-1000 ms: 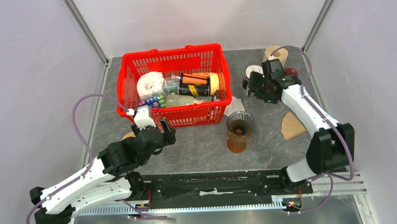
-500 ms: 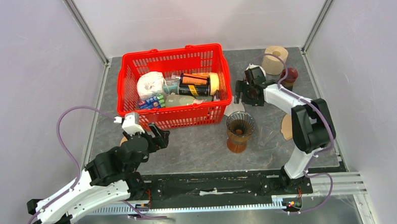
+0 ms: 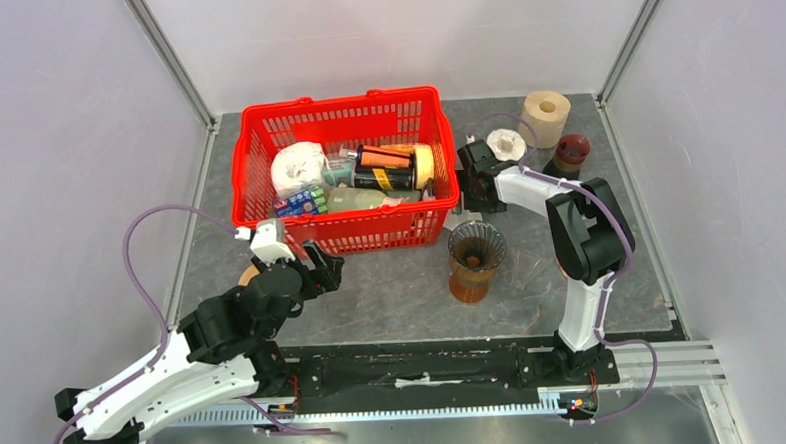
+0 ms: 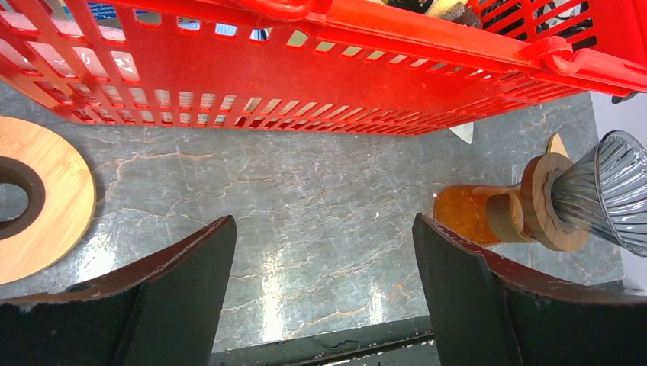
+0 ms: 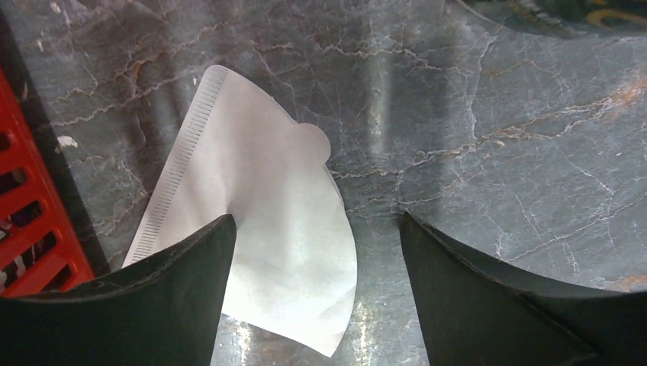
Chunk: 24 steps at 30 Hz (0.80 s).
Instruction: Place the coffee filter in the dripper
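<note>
Midway up the table point(image 3: 402, 292) by the basket point(image 3: 344, 102), hovering the right gripper point(image 5: 313, 225), jaws wide apart, over the flat coffee filter point(image 5: 263, 191), probably lining up a pinch toward the dripper point(image 3: 475, 246).

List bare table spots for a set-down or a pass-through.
Free: the grey table strip between the red plastic basket's front wall, the left gripper and the glass dripper on its amber carafe. Crowded: back right, where the right gripper is above the white paper filter, beside the paper roll.
</note>
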Each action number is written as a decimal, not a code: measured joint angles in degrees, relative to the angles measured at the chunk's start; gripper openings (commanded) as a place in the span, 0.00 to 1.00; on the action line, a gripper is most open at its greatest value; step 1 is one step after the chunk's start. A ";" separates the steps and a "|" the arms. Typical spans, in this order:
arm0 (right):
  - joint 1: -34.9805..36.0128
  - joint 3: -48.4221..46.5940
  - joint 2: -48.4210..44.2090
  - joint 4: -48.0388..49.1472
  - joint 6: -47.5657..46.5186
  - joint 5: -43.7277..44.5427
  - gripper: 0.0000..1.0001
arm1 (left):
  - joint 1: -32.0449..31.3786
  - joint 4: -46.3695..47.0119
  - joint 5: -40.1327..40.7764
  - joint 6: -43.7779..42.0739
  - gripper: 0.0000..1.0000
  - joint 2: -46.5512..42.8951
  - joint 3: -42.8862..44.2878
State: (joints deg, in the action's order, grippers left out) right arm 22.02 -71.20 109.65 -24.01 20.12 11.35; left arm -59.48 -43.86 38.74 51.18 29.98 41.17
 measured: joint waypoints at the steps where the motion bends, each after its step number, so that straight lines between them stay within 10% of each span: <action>1: 0.04 -0.15 0.17 0.09 0.02 0.24 0.82 | 0.02 0.24 -0.09 0.00 0.92 0.37 0.00; 24: 0.63 -1.38 1.64 1.99 5.70 3.74 0.12 | 0.02 0.55 -0.31 0.90 0.93 1.42 0.00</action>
State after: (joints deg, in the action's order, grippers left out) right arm 22.65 -72.58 111.28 -22.02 25.82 15.09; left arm -59.46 -43.31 38.44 52.07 31.40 41.17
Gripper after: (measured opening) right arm 0.162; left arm 0.924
